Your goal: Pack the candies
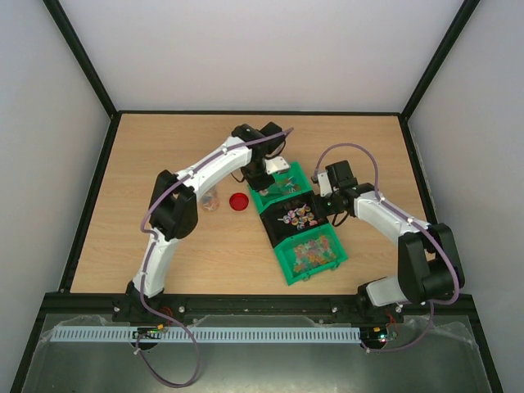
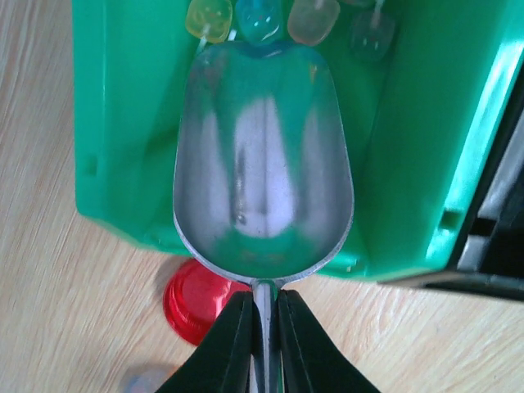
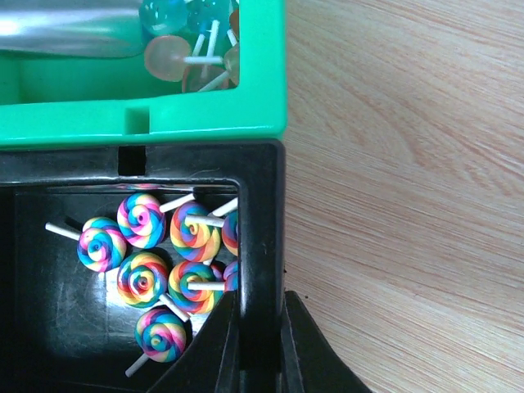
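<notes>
Now left fingers [image 2: 232, 348] clamp scoop [image 2: 262, 164] in green bin [image 2: 409, 164]; right fingers [image 3: 205, 356] pinch black bin [image 3: 259, 246] wall.

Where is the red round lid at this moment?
In the top view the red round lid lies on the table, left of the far green bin, right of the small clear jar.

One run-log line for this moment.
left gripper: shut on scoop | scoop: empty, in green bin, tip at candies | right gripper: shut on black bin wall | red lid: on table
</notes>
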`<state>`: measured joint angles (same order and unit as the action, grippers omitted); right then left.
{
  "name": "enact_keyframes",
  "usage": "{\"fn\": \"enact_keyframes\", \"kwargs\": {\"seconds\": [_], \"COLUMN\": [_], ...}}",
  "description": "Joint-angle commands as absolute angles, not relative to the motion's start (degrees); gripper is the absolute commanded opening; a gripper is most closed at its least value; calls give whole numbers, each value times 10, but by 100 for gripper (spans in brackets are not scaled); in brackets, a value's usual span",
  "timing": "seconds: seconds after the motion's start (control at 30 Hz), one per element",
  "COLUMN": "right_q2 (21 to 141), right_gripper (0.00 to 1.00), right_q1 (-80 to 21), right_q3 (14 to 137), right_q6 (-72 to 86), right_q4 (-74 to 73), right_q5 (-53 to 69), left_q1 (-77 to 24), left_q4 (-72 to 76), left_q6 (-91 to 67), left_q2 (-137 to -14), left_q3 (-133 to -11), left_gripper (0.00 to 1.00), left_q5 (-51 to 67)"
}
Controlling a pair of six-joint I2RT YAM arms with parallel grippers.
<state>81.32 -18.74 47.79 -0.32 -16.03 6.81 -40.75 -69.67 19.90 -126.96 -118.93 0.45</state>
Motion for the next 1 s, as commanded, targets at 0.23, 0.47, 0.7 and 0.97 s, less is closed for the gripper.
{"fn": "enact_keyframes", "kwargs": {"seconds": [0.23,0.47,0.7,0.97], "right_q2": [783,782,790,810], "right_gripper": [1,1,1,1], "right_q1": [-193,-193,-187,-148], "right_q3": [462,461,459,460], "right_q6": [-43,-48,-22,1], "right_q4": [-72,-67,-69,-68], "right_q5": [167,179,144,136], "left_q1": [-398,-398,-371,-351], "left_q4": [-611,-473,-286,-134], "left_q6": [224,234,195,195], "left_q2": [-1336,-1311,-1237,-1158], "left_q3": [-1155,-1067,-915,-785], "left_gripper": [2,2,2,2], "left_q5": [95,140,197,226]}}
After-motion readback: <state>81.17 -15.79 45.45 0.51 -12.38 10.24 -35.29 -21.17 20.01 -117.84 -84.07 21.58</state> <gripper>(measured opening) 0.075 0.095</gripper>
